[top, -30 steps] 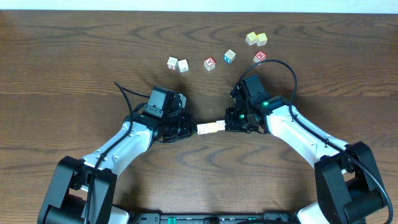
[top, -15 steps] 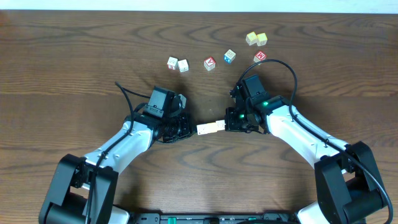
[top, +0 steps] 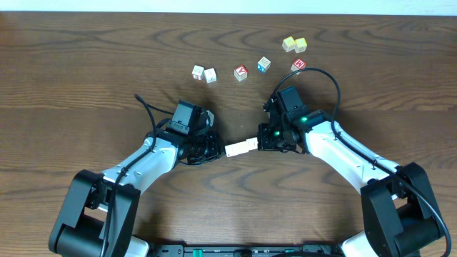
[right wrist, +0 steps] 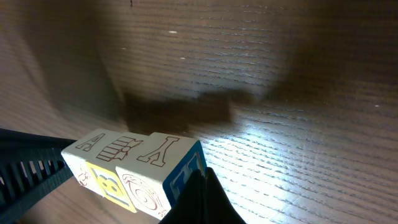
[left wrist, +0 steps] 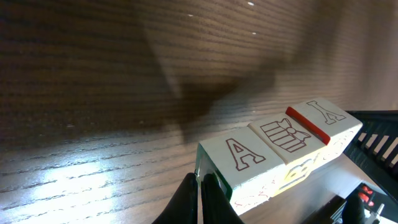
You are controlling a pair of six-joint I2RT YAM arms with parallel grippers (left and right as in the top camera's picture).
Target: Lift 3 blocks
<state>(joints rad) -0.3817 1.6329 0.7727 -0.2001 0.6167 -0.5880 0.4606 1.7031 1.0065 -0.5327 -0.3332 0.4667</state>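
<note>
3 small pale wooden blocks [top: 240, 148] sat end to end as 1 short row, pinched lengthwise between the 2 arms. The left gripper [left wrist: 199, 185] had its black fingers closed flat together, and their tips pressed against the row's left end, on the block with a red-outlined "A" on top. The right gripper [right wrist: 200, 186] was closed the same way and pushed on the row's right end, against the blue side of the block with a "Y" on top. The middle block showed a red-outlined gift box. Neither gripper clasped a block between its fingers; the row was held only by the squeeze from both ends. Both wrist views showed the row's shadow lying apart from it on the dark brown wooden table [top: 86, 86], so the row hung clear of the wood.

Beyond the row, toward the far edge, lay 2 whitish cubes [top: 203, 73], touching, off to the left. A red-lettered cube [top: 240, 73] lay nearly straight beyond the row. A blue-faced cube [top: 264, 64] and a red-faced cube [top: 298, 65] lay further right. Farthest right was a touching pair of yellow-green cubes [top: 294, 44].
</note>
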